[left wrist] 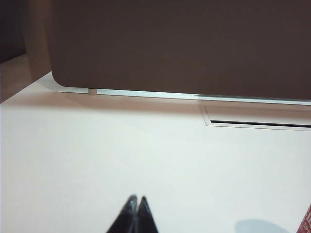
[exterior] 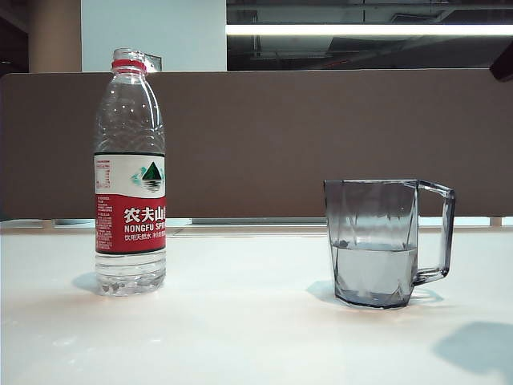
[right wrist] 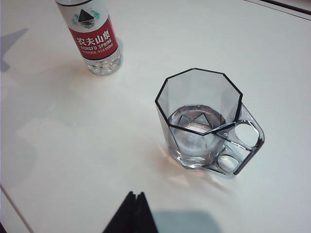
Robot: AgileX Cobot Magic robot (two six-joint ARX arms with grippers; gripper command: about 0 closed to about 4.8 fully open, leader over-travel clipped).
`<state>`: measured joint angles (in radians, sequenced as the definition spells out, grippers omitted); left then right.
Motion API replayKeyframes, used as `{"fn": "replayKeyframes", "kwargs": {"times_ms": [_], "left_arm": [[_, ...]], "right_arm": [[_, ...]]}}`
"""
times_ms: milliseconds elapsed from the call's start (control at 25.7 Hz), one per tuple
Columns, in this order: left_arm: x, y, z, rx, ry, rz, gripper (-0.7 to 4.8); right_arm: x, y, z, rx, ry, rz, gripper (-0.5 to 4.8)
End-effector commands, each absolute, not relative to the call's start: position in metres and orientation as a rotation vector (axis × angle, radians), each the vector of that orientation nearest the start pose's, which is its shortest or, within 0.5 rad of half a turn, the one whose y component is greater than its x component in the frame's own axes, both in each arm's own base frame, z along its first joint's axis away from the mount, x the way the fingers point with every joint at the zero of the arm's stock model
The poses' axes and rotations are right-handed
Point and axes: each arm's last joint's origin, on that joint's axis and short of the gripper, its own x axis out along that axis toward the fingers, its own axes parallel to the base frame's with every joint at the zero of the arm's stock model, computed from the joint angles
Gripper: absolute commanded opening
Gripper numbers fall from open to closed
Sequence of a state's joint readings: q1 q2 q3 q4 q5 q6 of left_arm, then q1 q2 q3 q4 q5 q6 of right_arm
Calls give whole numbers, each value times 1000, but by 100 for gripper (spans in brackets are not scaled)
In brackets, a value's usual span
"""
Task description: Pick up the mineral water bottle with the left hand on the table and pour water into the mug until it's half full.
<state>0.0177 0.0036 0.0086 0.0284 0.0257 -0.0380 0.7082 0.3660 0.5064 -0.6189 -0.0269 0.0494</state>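
One mineral water bottle [exterior: 130,172] is standing left, one mug [exterior: 385,241] right, well apart. The left gripper [left wrist: 137,200] and right gripper [right wrist: 136,195] are both hovering pressed together, holding nothing, over the table [exterior: 240,337].

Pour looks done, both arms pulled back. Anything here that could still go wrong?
1. The mineral water bottle stands uncapped and looks nearly empty; a light nudge could topple it.
2. The mug holds water to about half; the shut right gripper hovers near it and might knock it.
3. The shut left gripper sits over bare table, little risk.

Bright overhead strip light [exterior: 369,29]; glossy table [exterior: 240,321] glare, soft shadows; wrist views slightly soft
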Motion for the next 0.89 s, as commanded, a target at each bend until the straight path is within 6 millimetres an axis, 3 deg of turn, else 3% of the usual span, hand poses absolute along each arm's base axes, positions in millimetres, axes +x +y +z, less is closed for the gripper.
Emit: {"fn": "replayKeyframes", "kwargs": {"times_ms": [39, 117, 194, 311, 505, 894], "left_arm": [[97, 1, 171, -36, -45, -15, -5], [97, 1, 171, -36, -45, -15, -5], [97, 1, 171, -36, -45, -15, -5], [97, 1, 171, -36, -45, -15, -5], [97, 1, 171, -36, -45, -15, -5], [97, 1, 170, -36, -45, -15, -5]], "right_arm": [[71, 61, 251, -106, 454, 708, -1], [72, 61, 247, -131, 447, 685, -1], [76, 57, 235, -150, 405, 547, -1], [83, 47, 221, -54, 195, 398, -1], [88, 18, 218, 35, -83, 93, -1], [94, -7, 197, 29, -159, -178, -1]]}}
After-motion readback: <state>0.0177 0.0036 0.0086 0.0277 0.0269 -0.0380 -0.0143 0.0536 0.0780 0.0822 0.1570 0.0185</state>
